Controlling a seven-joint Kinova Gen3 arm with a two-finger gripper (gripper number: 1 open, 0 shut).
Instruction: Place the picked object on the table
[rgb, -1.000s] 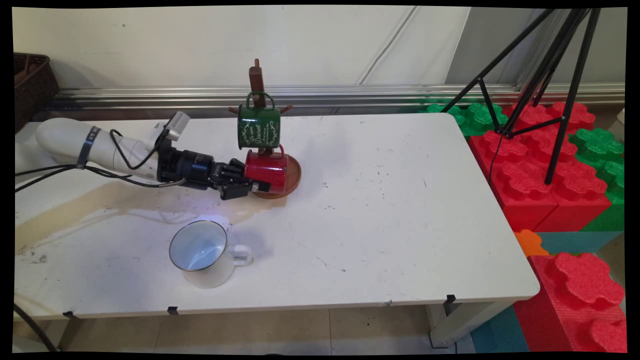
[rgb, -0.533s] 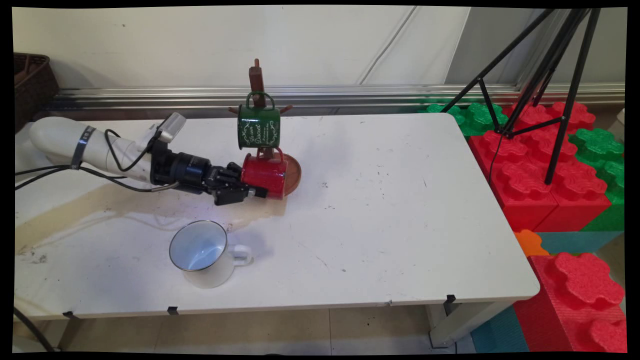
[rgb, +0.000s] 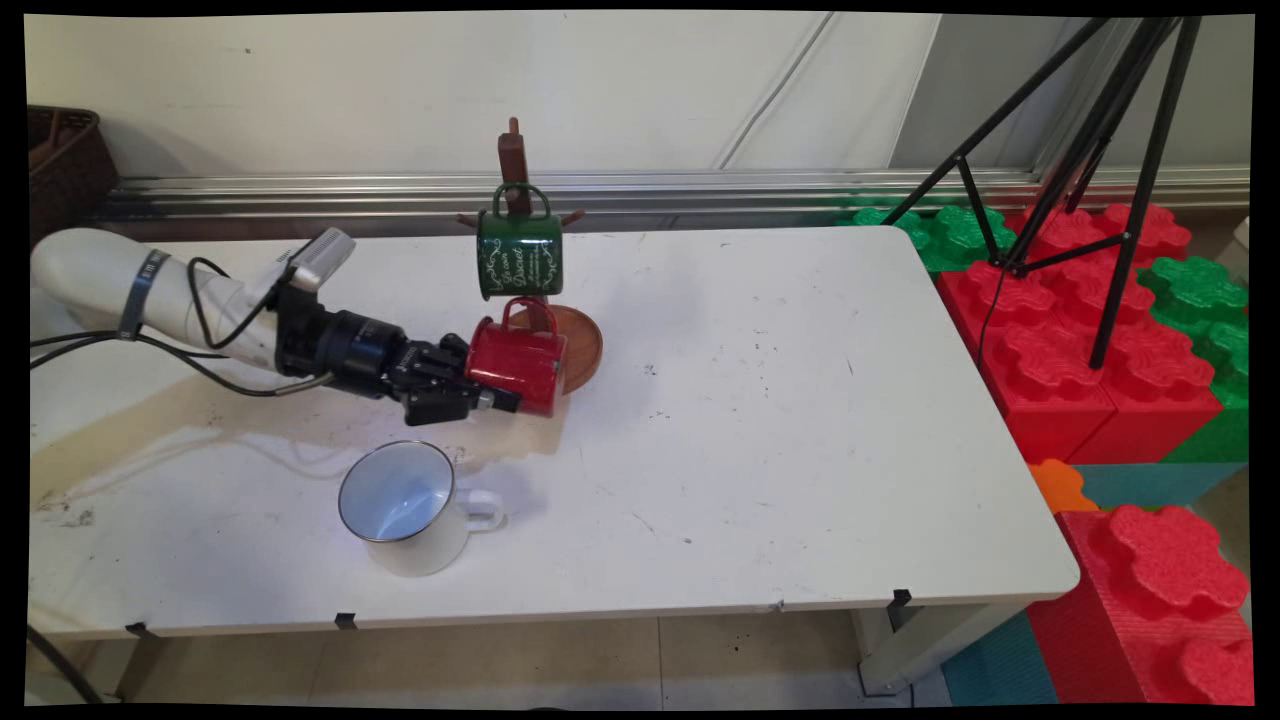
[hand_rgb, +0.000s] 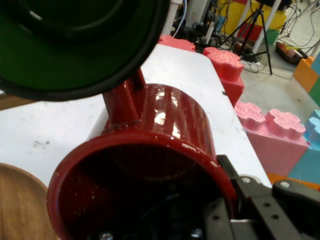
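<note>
Soft, even light is falling from above; the red mug (hand_rgb: 165, 130) is showing glare, with close parts blurring.

The gripper (rgb: 495, 398) has drawn the red mug (rgb: 515, 357) slightly leftward, still at the wooden stand (rgb: 575, 340)

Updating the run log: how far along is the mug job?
Done: green mug hangs on the wooden rack. In hand: gripper shut on the red mug rim, mug on its side by the rack's post; whether hooked, cannot tell. Left: white mug stands on the table, untouched.
</note>
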